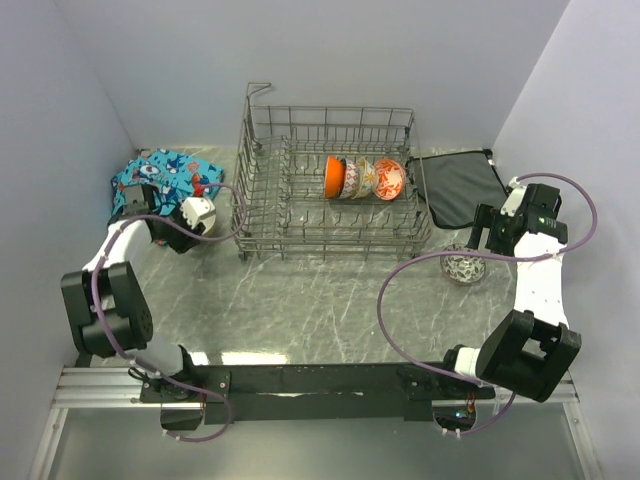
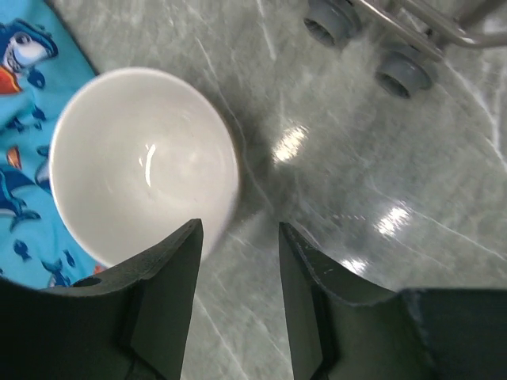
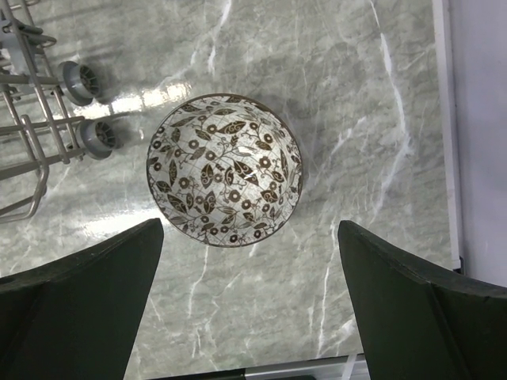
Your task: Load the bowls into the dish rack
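Note:
The grey wire dish rack [image 1: 300,215] stands at the back middle, with four bowls on edge in it: an orange one [image 1: 334,177], a patterned one, a cream one with orange leaves [image 1: 360,178] and an orange-red patterned one [image 1: 389,180]. A plain cream bowl [image 2: 142,162] sits upright left of the rack, partly on a blue cloth. My left gripper [image 2: 240,226] hovers over its right rim, half open, with only table between the fingers. A black-and-white leaf-patterned bowl [image 3: 224,168] sits right of the rack. My right gripper [image 3: 250,229] is wide open just above it, holding nothing.
A blue shark-print cloth [image 1: 160,178] lies at the back left by the wall. A flat dark grey mat [image 1: 460,185] lies right of the rack. The rack's grey wheels [image 2: 400,73] [image 3: 93,136] stand close to both loose bowls. White walls enclose the table.

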